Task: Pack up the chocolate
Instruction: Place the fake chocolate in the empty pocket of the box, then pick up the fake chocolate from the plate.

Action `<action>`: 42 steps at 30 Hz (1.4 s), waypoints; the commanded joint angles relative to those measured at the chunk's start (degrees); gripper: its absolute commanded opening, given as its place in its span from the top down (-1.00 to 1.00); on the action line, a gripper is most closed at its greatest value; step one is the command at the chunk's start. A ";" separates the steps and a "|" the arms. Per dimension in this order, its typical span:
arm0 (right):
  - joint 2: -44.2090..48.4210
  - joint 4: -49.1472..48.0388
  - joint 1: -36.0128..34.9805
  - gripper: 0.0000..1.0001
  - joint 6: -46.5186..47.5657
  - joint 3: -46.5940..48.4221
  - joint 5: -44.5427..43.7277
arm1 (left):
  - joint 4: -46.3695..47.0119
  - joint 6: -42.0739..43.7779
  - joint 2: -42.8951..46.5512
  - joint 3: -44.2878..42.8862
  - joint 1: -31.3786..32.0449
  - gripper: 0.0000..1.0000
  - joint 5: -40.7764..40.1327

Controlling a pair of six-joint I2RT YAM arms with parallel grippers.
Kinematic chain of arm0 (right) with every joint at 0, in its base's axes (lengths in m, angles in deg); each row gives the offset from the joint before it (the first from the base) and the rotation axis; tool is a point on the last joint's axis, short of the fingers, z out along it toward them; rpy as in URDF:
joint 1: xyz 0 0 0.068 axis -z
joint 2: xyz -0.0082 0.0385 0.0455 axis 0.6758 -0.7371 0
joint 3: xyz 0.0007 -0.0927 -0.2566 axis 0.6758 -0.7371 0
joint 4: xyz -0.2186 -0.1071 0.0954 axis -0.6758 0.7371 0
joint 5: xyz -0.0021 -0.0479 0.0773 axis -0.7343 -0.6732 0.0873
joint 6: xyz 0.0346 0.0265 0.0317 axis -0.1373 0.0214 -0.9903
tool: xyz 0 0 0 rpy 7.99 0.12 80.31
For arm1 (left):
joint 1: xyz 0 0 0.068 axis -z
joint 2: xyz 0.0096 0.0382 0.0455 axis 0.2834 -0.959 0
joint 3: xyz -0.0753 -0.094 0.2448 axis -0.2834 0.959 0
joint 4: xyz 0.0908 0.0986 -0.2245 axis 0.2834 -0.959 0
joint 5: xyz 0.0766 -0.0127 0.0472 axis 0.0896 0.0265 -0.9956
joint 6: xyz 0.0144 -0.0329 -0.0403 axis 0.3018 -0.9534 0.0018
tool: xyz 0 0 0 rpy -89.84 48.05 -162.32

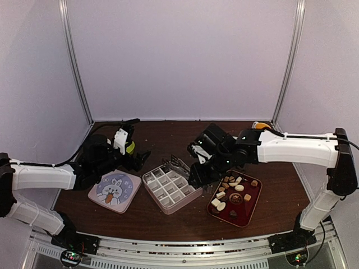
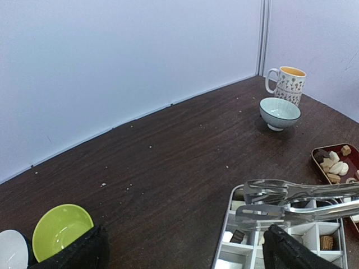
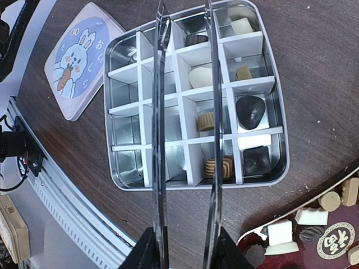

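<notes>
Near the middle of the near edge sits a square silver metal tin (image 3: 282, 140) with a white grid divider. Some of the chocolate (image 3: 201, 77), small bite-sized pieces in cream, tan and dark brown, is in it. I count eight cells with one piece each, filling two neighbouring rows of the grid. More chocolate is piled on the dark red rectangular tray (image 1: 245, 212) just beside the tin, toward the right end of the near edge. Right claw (image 3: 185, 252) is clamped on a pair of long shiny metal tongs (image 2: 266, 212), which hang over the tin with their two arms apart. Left claw (image 1: 139, 158) hovers just left of the tin with its fingers (image 2: 84, 252) spread wide, gripping nothing. Toward the left end of the near edge, a pink-rimmed square lid with a cartoon bunny on a blue circle (image 1: 115, 190) lies flat on the dark brown wood tabletop (image 1: 168, 134). Off in the far right corner there's a white flower-print mug with a yellow inside (image 2: 287, 84) and a pale blue ceramic bowl (image 2: 279, 112) right next to it. A lime green bowl (image 2: 59, 230) and a white bowl (image 2: 11, 249) sit side by side toward the left edge.
</notes>
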 commanded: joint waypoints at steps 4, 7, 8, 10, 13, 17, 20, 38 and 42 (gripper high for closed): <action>8.19 6.02 -0.21 0.41 0.31 0.42 -4.40 | 0.60 0.51 0.17 -1.54 0.26 -0.95 0.22; 11.87 8.80 -0.15 0.40 -0.07 -1.24 -5.87 | 0.56 0.59 0.18 -1.54 0.24 -0.95 0.23; 13.20 9.89 -0.19 0.40 -0.34 -1.95 -6.31 | 0.60 0.61 0.10 -1.54 0.24 -0.95 0.28; 15.79 12.22 -0.26 0.41 -0.73 -3.68 -6.94 | 0.56 0.64 0.01 -1.54 0.24 -0.95 0.26; 20.45 15.98 -0.18 0.41 -1.77 -6.91 -7.73 | 0.45 0.77 -0.05 -1.58 0.24 -0.95 0.21; 26.84 22.14 -0.15 0.41 -3.85 -11.07 -9.47 | 0.43 0.91 -0.24 -1.69 0.26 -0.95 0.27; 31.10 25.76 -0.13 0.40 -5.06 -14.13 -9.56 | 0.38 0.96 -0.34 -1.80 0.25 -0.95 0.42; 43.76 28.88 1.85 0.37 -11.51 -27.98 -5.42 | 0.24 0.77 -0.02 -1.77 0.24 -0.95 0.73; 43.29 28.68 3.39 0.37 -10.30 -27.82 -6.20 | 0.16 0.92 0.00 -1.73 0.24 -0.95 0.72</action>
